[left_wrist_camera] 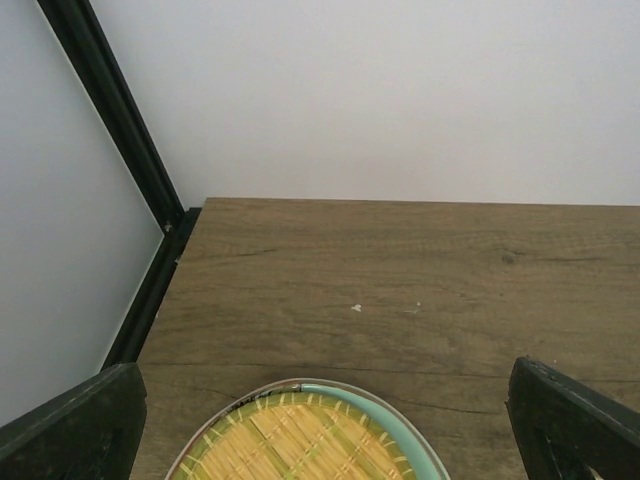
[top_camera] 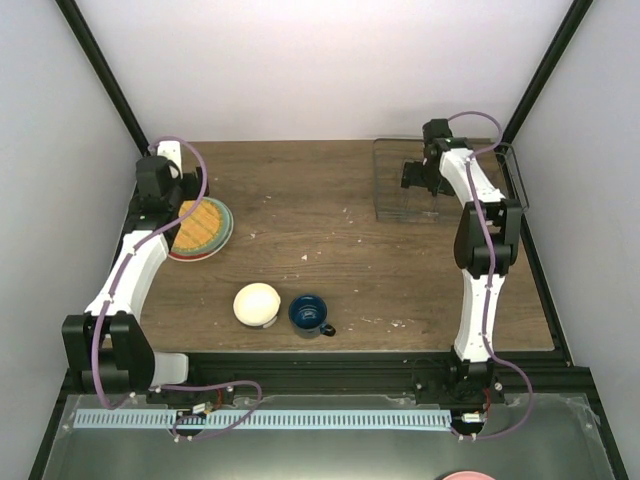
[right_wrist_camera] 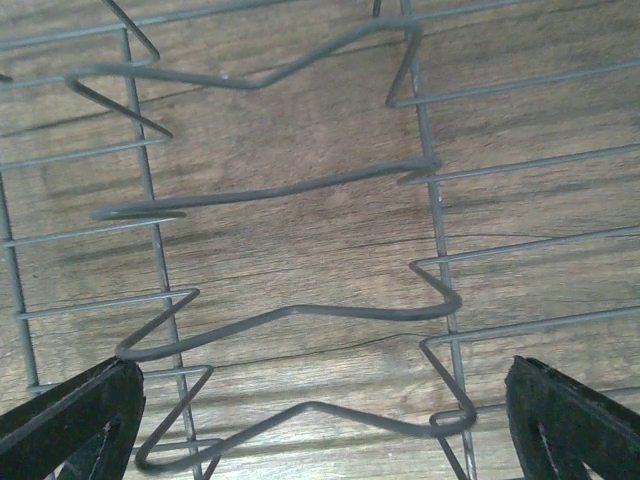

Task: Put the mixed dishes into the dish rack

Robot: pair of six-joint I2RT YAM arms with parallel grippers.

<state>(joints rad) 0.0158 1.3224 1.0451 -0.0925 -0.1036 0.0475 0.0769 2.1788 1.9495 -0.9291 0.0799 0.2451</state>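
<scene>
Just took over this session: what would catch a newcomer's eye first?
A stack of plates at the left, a yellow one on top, with the open left gripper by it. At the far right, the open right gripper hangs over the wire rack, which looks empty. A bowl and a mug sit side by side near the front.

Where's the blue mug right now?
In the top view, the dark blue mug sits near the table's front edge, just right of the cream bowl.
</scene>
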